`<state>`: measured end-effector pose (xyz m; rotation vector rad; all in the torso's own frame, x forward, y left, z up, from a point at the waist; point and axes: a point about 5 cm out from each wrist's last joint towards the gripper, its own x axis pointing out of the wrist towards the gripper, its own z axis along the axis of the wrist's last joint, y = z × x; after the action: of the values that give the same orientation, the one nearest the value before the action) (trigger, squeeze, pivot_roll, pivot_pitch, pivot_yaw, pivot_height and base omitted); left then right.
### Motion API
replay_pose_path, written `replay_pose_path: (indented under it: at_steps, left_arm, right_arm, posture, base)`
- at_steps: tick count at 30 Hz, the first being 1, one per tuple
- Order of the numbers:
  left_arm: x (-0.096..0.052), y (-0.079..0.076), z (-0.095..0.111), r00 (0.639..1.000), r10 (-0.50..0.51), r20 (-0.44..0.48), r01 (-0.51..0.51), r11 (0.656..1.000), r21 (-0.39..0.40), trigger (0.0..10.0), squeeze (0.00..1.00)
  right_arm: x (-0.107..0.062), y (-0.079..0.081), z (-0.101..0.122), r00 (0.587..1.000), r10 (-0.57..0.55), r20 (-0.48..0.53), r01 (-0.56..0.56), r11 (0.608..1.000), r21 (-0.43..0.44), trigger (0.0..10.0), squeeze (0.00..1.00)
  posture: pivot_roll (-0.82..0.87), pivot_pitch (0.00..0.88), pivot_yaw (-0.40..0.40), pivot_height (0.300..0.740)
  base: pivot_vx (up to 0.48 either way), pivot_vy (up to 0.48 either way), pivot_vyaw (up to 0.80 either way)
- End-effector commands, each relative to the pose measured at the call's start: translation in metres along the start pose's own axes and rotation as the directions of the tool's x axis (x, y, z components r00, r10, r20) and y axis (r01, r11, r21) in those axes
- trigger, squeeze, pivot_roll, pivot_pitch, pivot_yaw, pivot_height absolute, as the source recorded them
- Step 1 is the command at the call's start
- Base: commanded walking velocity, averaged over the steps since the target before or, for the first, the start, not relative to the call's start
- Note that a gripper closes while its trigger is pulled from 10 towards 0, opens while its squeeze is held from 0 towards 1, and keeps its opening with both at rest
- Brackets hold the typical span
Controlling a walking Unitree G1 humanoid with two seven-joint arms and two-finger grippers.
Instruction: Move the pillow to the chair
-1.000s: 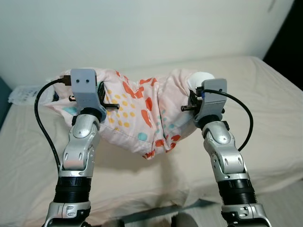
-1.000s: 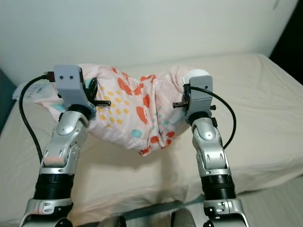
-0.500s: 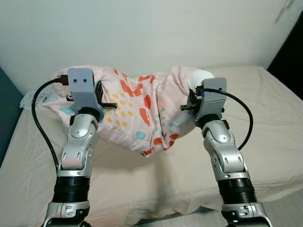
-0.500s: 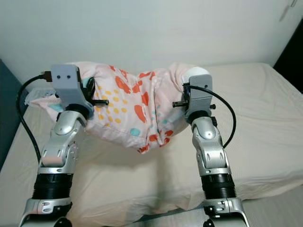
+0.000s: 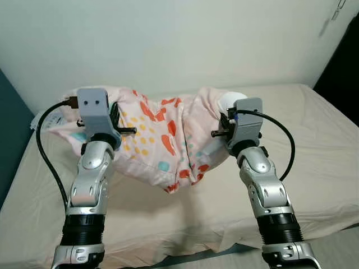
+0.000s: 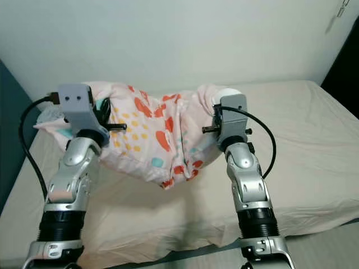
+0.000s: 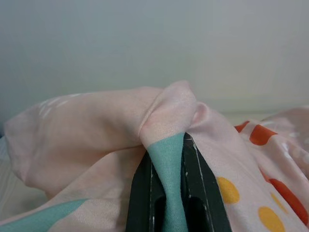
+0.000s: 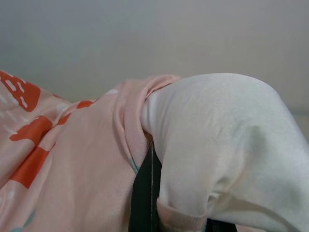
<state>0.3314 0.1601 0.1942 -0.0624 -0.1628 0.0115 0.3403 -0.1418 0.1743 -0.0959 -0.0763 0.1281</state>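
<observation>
The pillow (image 5: 165, 137) is pink with orange, yellow and teal spots, and a white inner cushion (image 8: 217, 140) pokes out at one end. It hangs in the air between my two arms, above the bed (image 5: 314, 168). My left gripper (image 7: 166, 154) is shut on a fold of the pink and teal cover at the pillow's left end. At the right end, my right gripper (image 8: 147, 179) is shut on the cover's edge beside the white cushion. The middle of the pillow sags down toward the mattress.
The beige bed spreads under and around both arms, its front edge near the bottom of the head views. A pale wall (image 5: 185, 39) rises behind it. A dark teal surface (image 5: 8, 134) stands at the left and a dark opening (image 5: 345, 61) at the right.
The camera has pulled back and shifted, so more of the bed and the teal surface at the left show. The pillow stays gripped at both ends.
</observation>
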Motion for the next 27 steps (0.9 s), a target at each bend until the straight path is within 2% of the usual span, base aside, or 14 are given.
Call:
replay_pose_path:
  at_steps: [1, 11, 17, 21, 27]
  left_arm:
    - [0.000, -0.003, 0.005, 0.999, -0.012, 0.036, 0.012, 1.000, -0.014, 10.0, 0.00]
    - [0.000, -0.005, 0.004, 0.999, -0.016, 0.037, 0.016, 1.000, -0.016, 10.0, 0.00]
    - [-0.001, -0.006, -0.001, 0.999, -0.025, 0.021, 0.025, 1.000, -0.011, 10.0, 0.00]
    - [-0.001, -0.007, -0.010, 0.999, -0.041, -0.024, 0.041, 0.999, 0.009, 10.0, 0.00]
    - [-0.001, -0.008, -0.010, 0.999, -0.041, -0.027, 0.041, 0.999, 0.004, 10.0, 0.00]
  right_arm:
    - [0.000, 0.011, 0.002, 0.999, 0.053, 0.008, -0.053, 0.999, -0.005, 10.0, 0.00]
    - [0.001, 0.012, 0.001, 0.998, 0.061, 0.006, -0.061, 0.998, -0.003, 10.0, 0.00]
    - [-0.001, 0.012, -0.003, 0.998, 0.063, -0.002, -0.063, 0.998, -0.008, 10.0, 0.00]
    - [-0.002, 0.012, -0.008, 0.998, 0.061, -0.016, -0.061, 0.998, -0.006, 10.0, 0.00]
    - [-0.003, 0.011, -0.009, 0.998, 0.061, -0.033, -0.061, 0.998, 0.021, 10.0, 0.00]
  posture:
    - [0.02, 0.069, 0.006, 0.740]
    - [0.02, 0.061, 0.008, 0.740]
    - [0.02, 0.059, 0.008, 0.740]
    - [0.02, 0.056, 0.009, 0.740]
    - [0.02, 0.061, 0.010, 0.740]
  base:
    - [0.000, 0.000, 0.00]
    - [0.000, 0.000, 0.00]
    - [0.000, 0.000, 0.00]
    - [0.000, 0.000, 0.00]
    - [0.000, 0.000, 0.00]
